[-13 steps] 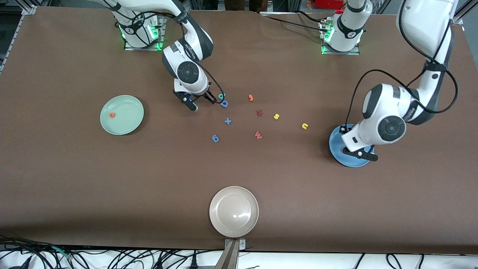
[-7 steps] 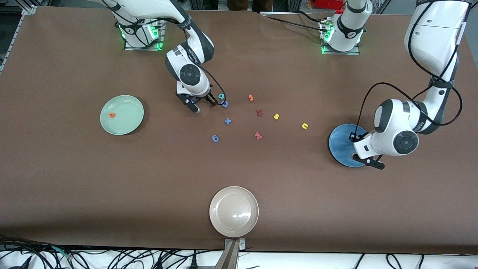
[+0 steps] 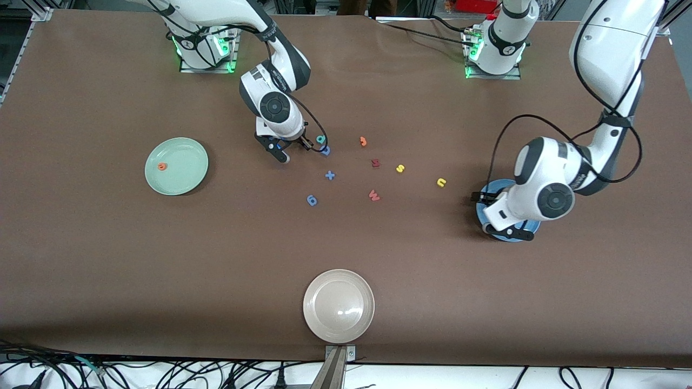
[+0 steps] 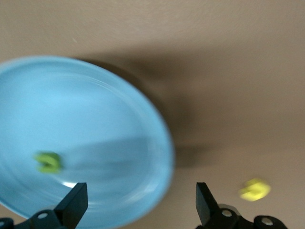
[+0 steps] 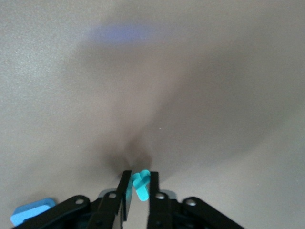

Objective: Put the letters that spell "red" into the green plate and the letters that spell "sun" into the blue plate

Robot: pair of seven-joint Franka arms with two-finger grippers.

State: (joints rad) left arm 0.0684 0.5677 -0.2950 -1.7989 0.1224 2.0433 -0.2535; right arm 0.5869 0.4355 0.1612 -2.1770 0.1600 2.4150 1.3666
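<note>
The green plate [image 3: 176, 165] lies toward the right arm's end and holds the orange "e" [image 3: 162, 166]. My right gripper [image 3: 294, 147] [image 5: 139, 183] is down at the table, shut on the thin teal "r" [image 5: 141, 187]. The teal "d" [image 3: 320, 139] lies beside it. My left gripper [image 3: 482, 213] [image 4: 142, 205] hangs open and empty over the edge of the blue plate [image 3: 532, 226] [image 4: 86, 119]. The green "n" [image 4: 47, 162] lies in that plate. The yellow "u" [image 3: 441, 182] [image 4: 255, 189] and yellow "s" [image 3: 400, 168] lie on the table.
A blue "D" [image 3: 325, 151] lies right by the right gripper. Scattered mid-table are an orange "3" [image 3: 363, 141], a dark red letter [image 3: 376, 162], a pink "W" [image 3: 373, 195], a blue plus [image 3: 330, 175] and a blue "6" [image 3: 312, 200]. A beige plate [image 3: 338, 306] sits near the front edge.
The left gripper has opened and swung over the blue plate toward the letters. The right gripper has closed on the teal "r" and has barely moved.
</note>
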